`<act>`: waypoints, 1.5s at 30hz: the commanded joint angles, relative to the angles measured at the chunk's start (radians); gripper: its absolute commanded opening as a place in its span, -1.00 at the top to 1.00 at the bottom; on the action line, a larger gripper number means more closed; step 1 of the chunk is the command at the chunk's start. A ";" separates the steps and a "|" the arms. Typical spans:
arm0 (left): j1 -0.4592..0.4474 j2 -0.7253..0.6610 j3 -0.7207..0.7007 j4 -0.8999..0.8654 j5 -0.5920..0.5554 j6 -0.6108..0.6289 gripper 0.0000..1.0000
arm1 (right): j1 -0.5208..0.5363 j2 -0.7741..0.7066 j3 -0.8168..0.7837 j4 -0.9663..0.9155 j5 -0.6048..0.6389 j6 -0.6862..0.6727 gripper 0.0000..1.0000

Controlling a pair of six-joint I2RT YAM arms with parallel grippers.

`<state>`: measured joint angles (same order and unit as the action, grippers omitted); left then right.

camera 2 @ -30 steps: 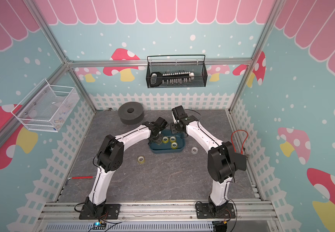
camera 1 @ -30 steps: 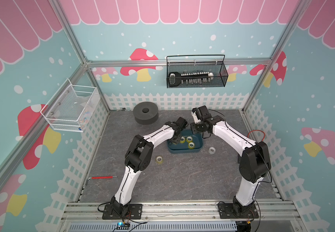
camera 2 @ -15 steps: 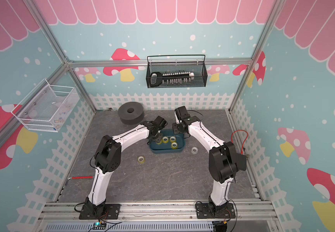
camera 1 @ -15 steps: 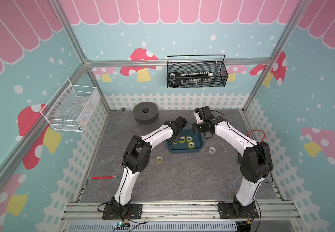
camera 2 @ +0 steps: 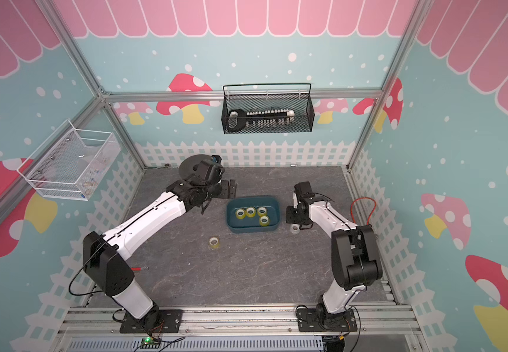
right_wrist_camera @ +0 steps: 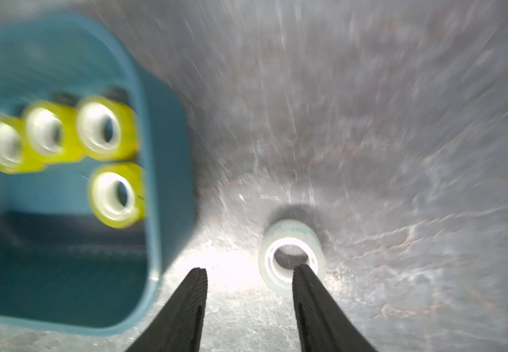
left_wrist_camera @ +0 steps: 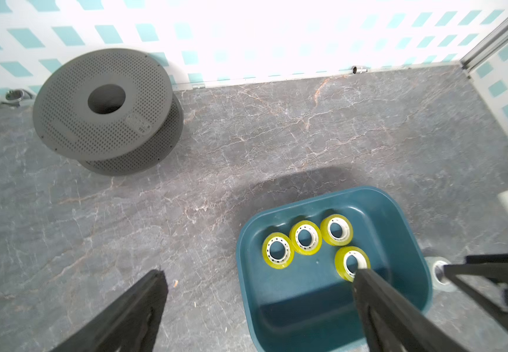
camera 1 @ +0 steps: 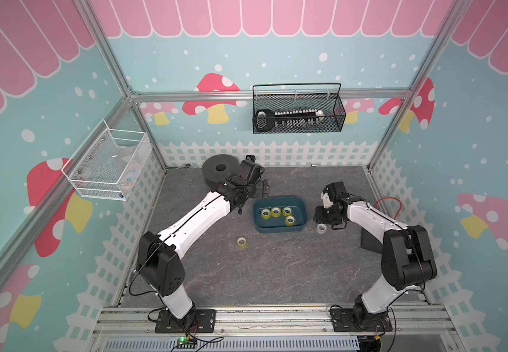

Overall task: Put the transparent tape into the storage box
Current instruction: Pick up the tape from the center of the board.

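Observation:
The storage box [camera 1: 278, 198] [camera 2: 252, 198] is a teal tub mid-table holding several yellow-tinted tape rolls [camera 1: 275, 211] [left_wrist_camera: 305, 237] lying flat. A clear whitish transparent tape roll [camera 1: 321, 228] [camera 2: 294, 228] [right_wrist_camera: 292, 259] stands on the table just right of the box. Another yellowish roll [camera 1: 241, 242] [camera 2: 214, 242] lies in front of the box. My left gripper [camera 1: 261, 189] [left_wrist_camera: 259, 271] hangs wide open and empty above the box's far-left corner. My right gripper [camera 1: 326, 220] [right_wrist_camera: 249, 268] is open low over the table, one fingertip [right_wrist_camera: 303, 274] overlapping the clear roll's core, nothing between the fingers.
A grey perforated spool [camera 1: 219, 169] [left_wrist_camera: 103, 103] sits at the back left. A black wire basket [camera 1: 297, 112] hangs on the back wall, a white mesh basket [camera 1: 106, 170] on the left wall. A red cable [camera 1: 388, 202] and black block [camera 1: 370, 240] lie right; a red pen [camera 2: 138, 268] lies left.
My left gripper drew back from over the box toward the far left and opened wide. My right gripper swung from the box's far side down to the clear roll beside it.

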<state>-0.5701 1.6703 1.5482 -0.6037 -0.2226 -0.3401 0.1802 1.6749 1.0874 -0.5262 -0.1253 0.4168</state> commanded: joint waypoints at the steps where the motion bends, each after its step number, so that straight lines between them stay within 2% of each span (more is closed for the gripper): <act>1: 0.024 -0.043 -0.057 0.044 0.044 -0.060 -0.98 | -0.025 0.007 -0.032 0.076 -0.025 0.030 -0.01; 9: 0.033 -0.071 -0.120 0.049 0.057 -0.076 -0.98 | -0.054 0.008 -0.053 0.077 -0.008 0.019 0.01; 15: 0.038 -0.062 -0.119 0.059 0.072 -0.074 -0.98 | -0.080 0.005 -0.085 0.070 0.020 0.018 0.08; 26: 0.043 -0.049 -0.111 0.062 0.075 -0.068 -0.98 | -0.090 0.038 -0.141 0.129 -0.005 0.023 0.21; 32: 0.048 -0.048 -0.113 0.062 0.074 -0.065 -0.98 | -0.090 0.052 -0.142 0.141 -0.011 0.026 0.40; 39: 0.056 -0.057 -0.142 0.082 0.065 -0.070 -0.98 | -0.090 0.020 -0.142 0.139 -0.012 0.037 0.97; 45: 0.079 -0.072 -0.175 0.105 0.075 -0.077 -0.98 | -0.090 -0.037 -0.082 0.083 0.014 0.039 1.00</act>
<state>-0.5045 1.6230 1.3903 -0.5228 -0.1596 -0.4049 0.0917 1.6886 0.9611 -0.4015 -0.1287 0.4500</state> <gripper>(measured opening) 0.990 0.153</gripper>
